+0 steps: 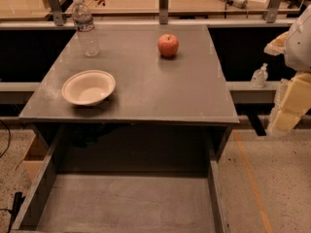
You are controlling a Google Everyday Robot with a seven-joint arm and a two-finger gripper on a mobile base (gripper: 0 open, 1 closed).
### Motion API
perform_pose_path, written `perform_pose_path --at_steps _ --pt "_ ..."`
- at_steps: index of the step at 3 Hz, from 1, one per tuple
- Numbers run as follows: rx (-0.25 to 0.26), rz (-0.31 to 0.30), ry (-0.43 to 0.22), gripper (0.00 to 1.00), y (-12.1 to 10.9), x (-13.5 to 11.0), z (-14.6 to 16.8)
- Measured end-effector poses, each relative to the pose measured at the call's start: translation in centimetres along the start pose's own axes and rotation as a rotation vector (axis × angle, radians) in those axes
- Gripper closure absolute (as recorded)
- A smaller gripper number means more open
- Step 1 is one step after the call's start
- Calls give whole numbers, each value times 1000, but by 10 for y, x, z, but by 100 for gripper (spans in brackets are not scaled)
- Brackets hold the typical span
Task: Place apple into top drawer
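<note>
While looking down, see the top drawer (126, 203) pulled out wide, low in front. Above it, find the grey tabletop (160, 91). Off at the right edge, spot the gripper (290, 103), well apart from the table; it is spread wide open. On the table, find a bowl (88, 87) at the left, a water bottle (86, 28) behind, and the apple (168, 45) alone at the far side. Seems the first step: going for the apple. Next, likely: swing left, reach over, come down around the apple, squeeze gently.
</note>
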State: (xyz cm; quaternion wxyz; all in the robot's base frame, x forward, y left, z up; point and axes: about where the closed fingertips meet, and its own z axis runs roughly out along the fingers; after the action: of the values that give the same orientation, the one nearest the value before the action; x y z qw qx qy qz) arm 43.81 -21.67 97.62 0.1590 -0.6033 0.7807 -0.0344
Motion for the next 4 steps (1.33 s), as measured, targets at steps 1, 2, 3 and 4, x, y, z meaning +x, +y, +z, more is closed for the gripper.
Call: perform_pose_path --at_steps 1,2,3,4 --pt "0 0 0 0 0 0 0" --pt "5 65 -87 0 -11 -7 7" --pt "-9 177 -244 0 -31 -28 38" --pt "-40 317 -430 0 -49 -45 85"
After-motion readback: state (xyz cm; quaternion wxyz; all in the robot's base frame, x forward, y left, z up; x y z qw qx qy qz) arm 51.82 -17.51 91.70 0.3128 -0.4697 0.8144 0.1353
